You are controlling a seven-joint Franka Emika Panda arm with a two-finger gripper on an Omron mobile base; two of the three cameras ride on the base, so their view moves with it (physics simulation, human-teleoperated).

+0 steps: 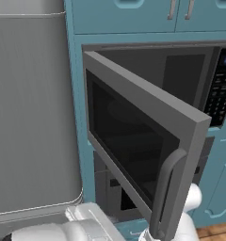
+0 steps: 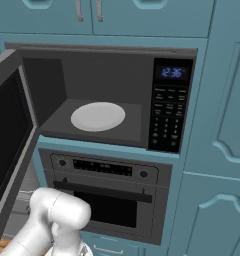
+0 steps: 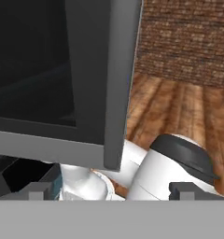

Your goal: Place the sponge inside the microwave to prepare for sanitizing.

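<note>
Microwave (image 2: 112,95) is built into the teal cabinetry (image 2: 219,125), door (image 1: 138,141) swung wide open to the left. Cavity is exposed in the right base view: pale round turntable (image 2: 98,116) sits on the cavity floor with nothing on it. Keypad with blue display (image 2: 170,107) is on the right of the cavity.

Gripper (image 3: 111,191) is low, under the open door's bottom corner; in the hand view the door's dark glass and grey frame hang above and to the left of the fingertips (image 3: 39,190). Jaws stand wide apart, nothing between them. Can't make out a sponge in any view.

Room: grey oven (image 2: 107,195) directly below the microwave, tall grey fridge (image 1: 32,117) left of the door, wood floor (image 3: 179,112) and brick wall (image 3: 188,42) in the hand view.

Clearance: door's free edge with its vertical bar handle (image 1: 164,193) juts out toward the base, close above the arm's white links (image 2: 57,220). Cavity mouth itself is unobstructed.
</note>
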